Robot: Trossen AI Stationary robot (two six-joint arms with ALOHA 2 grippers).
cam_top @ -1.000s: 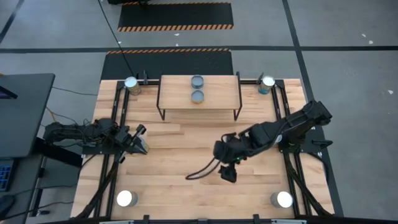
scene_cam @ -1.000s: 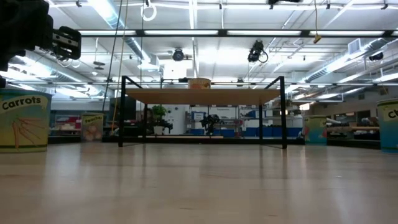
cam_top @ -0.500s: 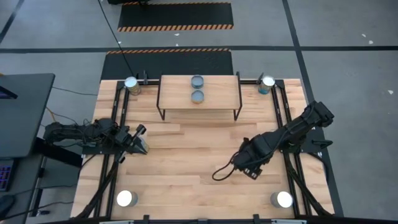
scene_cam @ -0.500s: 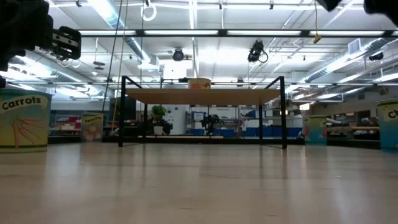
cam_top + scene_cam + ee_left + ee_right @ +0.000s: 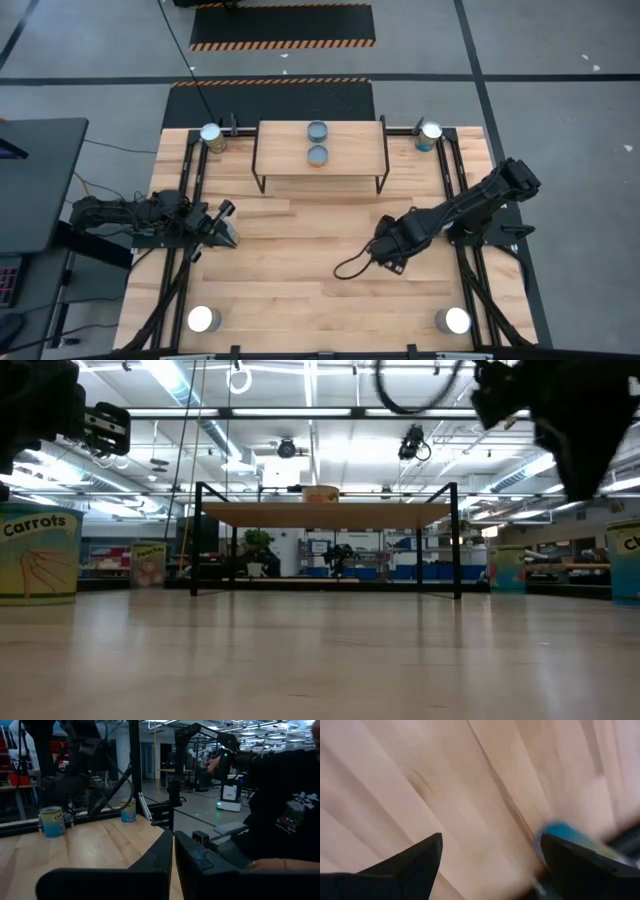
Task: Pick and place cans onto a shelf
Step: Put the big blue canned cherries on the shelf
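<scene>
The shelf (image 5: 318, 170) stands at the table's far middle, with two dull-topped cans (image 5: 317, 130) (image 5: 317, 154) on its board. Silver-topped cans stand near the table's corners: far left (image 5: 211, 135), far right (image 5: 430, 133), near left (image 5: 203, 319), near right (image 5: 456, 320). My right gripper (image 5: 392, 252) hangs over bare table right of centre, pointing down. It is open (image 5: 491, 836) with only wood between its fingers, and a blurred blue shape (image 5: 565, 834) shows beside one finger. My left gripper (image 5: 232, 238) waits at the left side, shut (image 5: 173, 837) on nothing.
Black frame rails (image 5: 188, 200) (image 5: 455, 190) run along both sides of the table. A loose cable loop (image 5: 350, 268) trails from my right wrist. A dark side table (image 5: 35, 180) stands left of the table. A person (image 5: 280, 810) sits beyond the table's edge in the left wrist view.
My right gripper has gone toward the table's right edge and down, tipping over until it points at the tabletop. Its arm has come into the top right of the low view. The cable loop has swung along with it.
</scene>
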